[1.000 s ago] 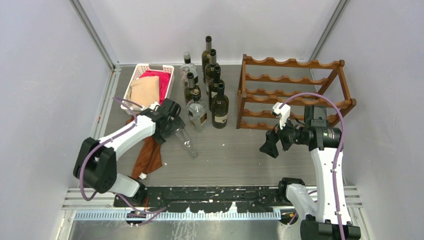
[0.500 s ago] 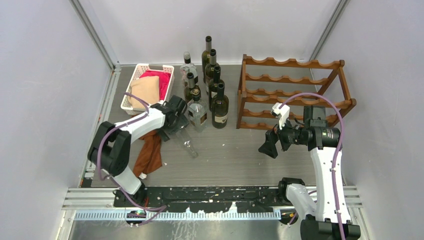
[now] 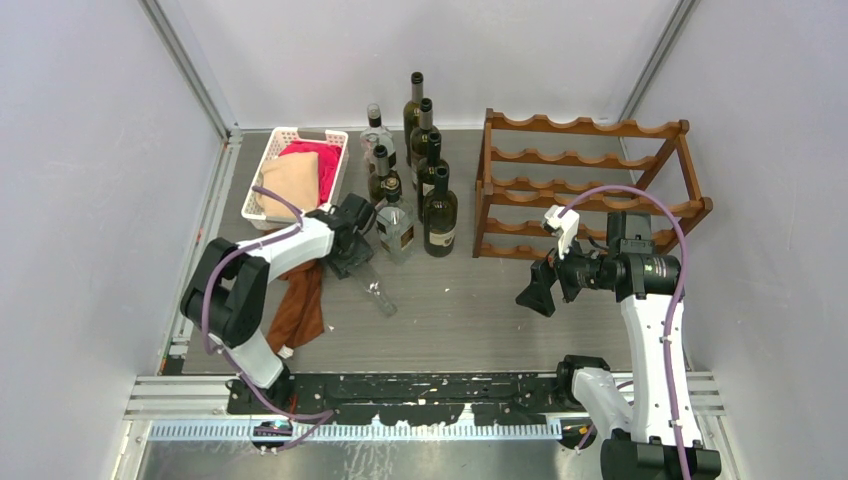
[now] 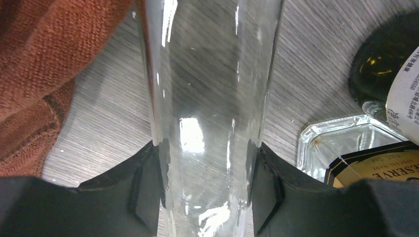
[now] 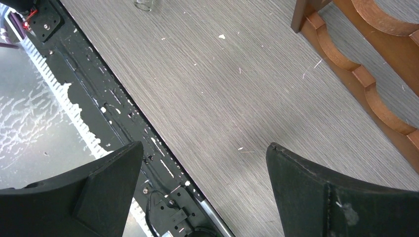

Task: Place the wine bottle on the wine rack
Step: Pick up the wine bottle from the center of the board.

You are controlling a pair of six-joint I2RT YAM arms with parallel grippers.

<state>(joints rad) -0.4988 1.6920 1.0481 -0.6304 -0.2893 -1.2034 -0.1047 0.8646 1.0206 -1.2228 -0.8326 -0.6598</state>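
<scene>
A clear glass wine bottle [image 3: 376,291] lies on its side on the grey table, its neck pointing toward the near edge. My left gripper [image 3: 352,258] is shut on its body. In the left wrist view both black pads [image 4: 148,190] press against the sides of the wine bottle [image 4: 207,98]. The reddish-brown wooden wine rack [image 3: 590,185] stands at the back right with nothing on its wavy rails. My right gripper [image 3: 540,293] hangs open in front of the wine rack [image 5: 375,94], and nothing sits in the right gripper [image 5: 203,147].
Several dark bottles [image 3: 425,150] and a square glass bottle [image 3: 397,228] stand close behind the left gripper. A white basket [image 3: 283,133] of cloths sits at the back left. A rust-brown cloth [image 3: 298,305] lies beside the clear bottle. The black base rail [image 3: 420,385] runs along the near edge.
The left arm came down onto the lying bottle and its jaws came together on the glass body. The right arm has stayed put, open.
</scene>
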